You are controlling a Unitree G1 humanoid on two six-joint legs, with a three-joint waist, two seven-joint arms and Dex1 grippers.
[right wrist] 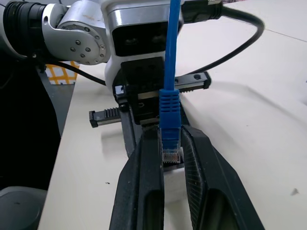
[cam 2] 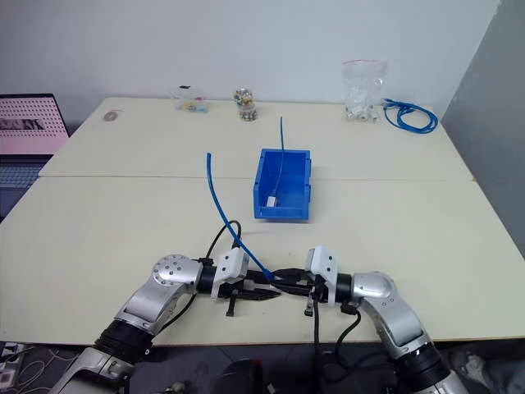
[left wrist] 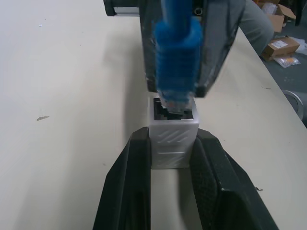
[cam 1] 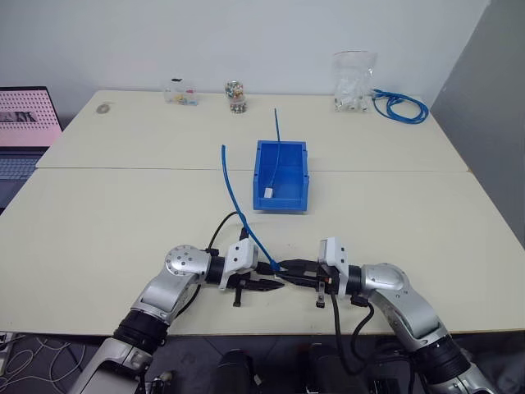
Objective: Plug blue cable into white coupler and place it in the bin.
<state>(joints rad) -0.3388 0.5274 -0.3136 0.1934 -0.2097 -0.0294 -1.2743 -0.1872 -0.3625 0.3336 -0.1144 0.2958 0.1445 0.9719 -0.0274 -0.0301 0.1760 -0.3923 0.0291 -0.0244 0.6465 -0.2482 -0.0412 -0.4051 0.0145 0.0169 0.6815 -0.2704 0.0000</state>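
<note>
The left gripper (left wrist: 172, 191) has its jaws narrowed onto the white coupler (left wrist: 173, 139), which stands pinched between the two black fingers with its dark socket facing away from the wrist. The right gripper (right wrist: 171, 158) has its jaws closed on the plug end of the blue cable (cam 1: 246, 217), just ahead of the ribbed blue boot. The clear plug sits at the mouth of the coupler's socket; whether it is fully seated cannot be told. The two grippers meet tip to tip low over the worktop (cam 1: 123, 213), close to its near edge, with the cable rising from them and curving up and away to the left.

Beyond them stands the bin (cam 1: 280, 175) in the middle of the worktop, well apart from the grippers, with open surface between. It holds another thin blue cable standing up out of it with a white piece at its foot. A seam crosses the worktop just behind the bin. Broad bare surface lies to either side.

Along the far edge sit a clear plastic bag (cam 1: 354, 82) of white pieces, a coiled blue cable bundle (cam 1: 402, 107), a small jar (cam 1: 237, 97) and a small clear box (cam 1: 181, 96). A laptop (cam 1: 25, 123) stands off the left edge; its screen text is unreadable.
</note>
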